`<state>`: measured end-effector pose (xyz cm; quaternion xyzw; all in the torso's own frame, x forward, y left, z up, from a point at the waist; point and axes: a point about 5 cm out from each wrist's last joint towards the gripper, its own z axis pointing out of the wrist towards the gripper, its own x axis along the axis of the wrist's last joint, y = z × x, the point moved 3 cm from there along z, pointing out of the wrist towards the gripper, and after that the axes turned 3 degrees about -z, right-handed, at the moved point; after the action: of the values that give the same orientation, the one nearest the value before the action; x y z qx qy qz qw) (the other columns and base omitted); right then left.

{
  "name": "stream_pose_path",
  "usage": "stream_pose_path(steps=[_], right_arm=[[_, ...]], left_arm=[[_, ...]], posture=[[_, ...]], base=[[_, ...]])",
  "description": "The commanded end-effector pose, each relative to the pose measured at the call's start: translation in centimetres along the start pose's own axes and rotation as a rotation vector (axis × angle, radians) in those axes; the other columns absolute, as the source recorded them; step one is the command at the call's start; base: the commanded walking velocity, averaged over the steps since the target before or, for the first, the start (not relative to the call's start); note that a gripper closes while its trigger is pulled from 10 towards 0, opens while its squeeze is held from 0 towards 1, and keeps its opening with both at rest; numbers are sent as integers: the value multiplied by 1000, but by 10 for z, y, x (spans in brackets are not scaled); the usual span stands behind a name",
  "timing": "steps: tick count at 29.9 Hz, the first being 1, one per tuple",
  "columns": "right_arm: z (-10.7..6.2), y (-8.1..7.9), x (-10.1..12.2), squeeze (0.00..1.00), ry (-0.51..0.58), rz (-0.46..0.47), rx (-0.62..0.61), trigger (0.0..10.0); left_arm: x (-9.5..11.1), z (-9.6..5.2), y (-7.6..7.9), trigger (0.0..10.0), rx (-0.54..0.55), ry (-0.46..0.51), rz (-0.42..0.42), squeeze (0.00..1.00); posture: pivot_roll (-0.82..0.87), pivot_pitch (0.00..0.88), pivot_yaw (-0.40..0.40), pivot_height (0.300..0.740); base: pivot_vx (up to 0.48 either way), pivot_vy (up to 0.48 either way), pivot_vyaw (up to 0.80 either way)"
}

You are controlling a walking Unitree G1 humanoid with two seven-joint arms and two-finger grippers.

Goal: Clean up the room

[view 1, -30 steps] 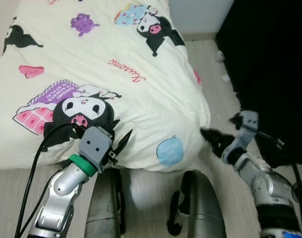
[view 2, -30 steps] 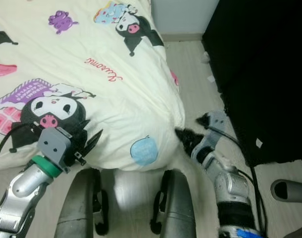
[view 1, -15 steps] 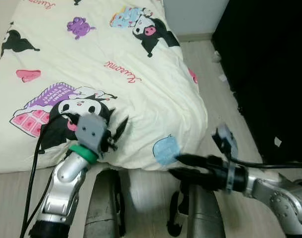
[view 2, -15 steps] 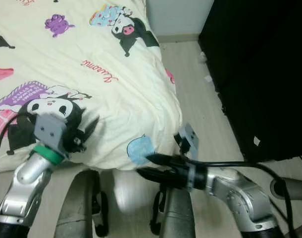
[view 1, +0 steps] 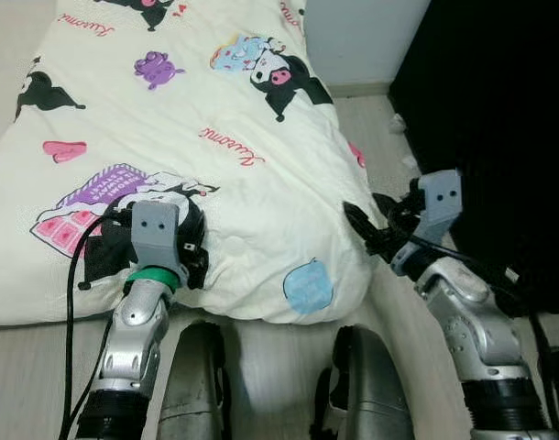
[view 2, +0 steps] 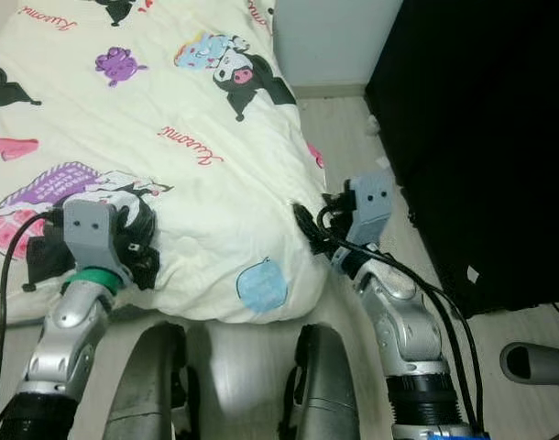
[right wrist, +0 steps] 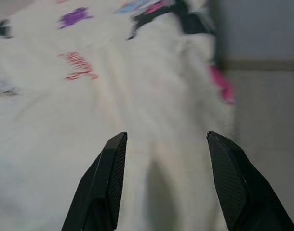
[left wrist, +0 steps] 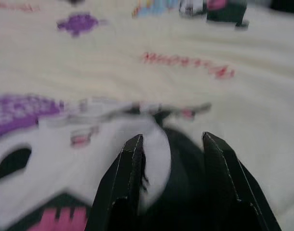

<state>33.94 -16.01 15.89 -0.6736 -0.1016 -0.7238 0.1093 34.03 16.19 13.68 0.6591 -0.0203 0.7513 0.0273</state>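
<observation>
A cream duvet [view 1: 224, 156] printed with cartoon figures lies spread over the floor before me. My left gripper [left wrist: 170, 144] stands open low over the duvet's near edge, with its fingers [left wrist: 130, 163] against a black-and-white cartoon print [view 1: 165, 197]. Whether they touch the cloth I cannot tell. My right gripper [right wrist: 166, 142] is wide open beside the duvet's right edge [view 1: 357, 197], pointing along the cloth, with nothing between its fingers [right wrist: 113, 163]. From the head, the right gripper [view 1: 371, 223] shows just off the edge.
A large black piece of furniture [view 1: 499, 110] stands along the right. Between it and the duvet runs a narrow strip of pale wood floor [view 1: 389, 156] with small scraps [view 1: 397, 122]. My legs [view 1: 197, 385] stand at the duvet's near edge. A grey object [view 2: 536, 359] lies at the lower right.
My right arm swung up from low in front of the duvet's near corner to its right edge. The left gripper moved forward onto the cartoon print.
</observation>
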Motion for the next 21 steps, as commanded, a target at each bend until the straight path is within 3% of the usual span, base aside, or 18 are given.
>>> stream_pose_path(steps=[1,5,9,14,21], right_arm=[[-5,6,-11,0,-15,-14,-75,10000],[-8,14,-19,0,-2,-55,-191,10000],[-10,14,-23,0,40,-27,-225,10000],[-10,4,-32,0,55,-19,-223,10000],[-6,5,-37,0,62,-20,-235,10000]], left_arm=[[-8,-3,-4,10000,37,-21,5,0],[-15,-5,-11,10000,83,-42,-47,0],[-17,-5,-13,10000,104,-37,-59,0],[-9,-5,-1,10000,47,18,-39,0],[-8,-1,8,10000,-4,28,-16,0]], posture=[[32,109,14,604],[24,85,23,604],[25,81,23,604],[27,69,31,629],[34,73,32,664]], base=[[0,0,0],[0,0,0],[0,0,0],[0,0,0],[0,0,0]])
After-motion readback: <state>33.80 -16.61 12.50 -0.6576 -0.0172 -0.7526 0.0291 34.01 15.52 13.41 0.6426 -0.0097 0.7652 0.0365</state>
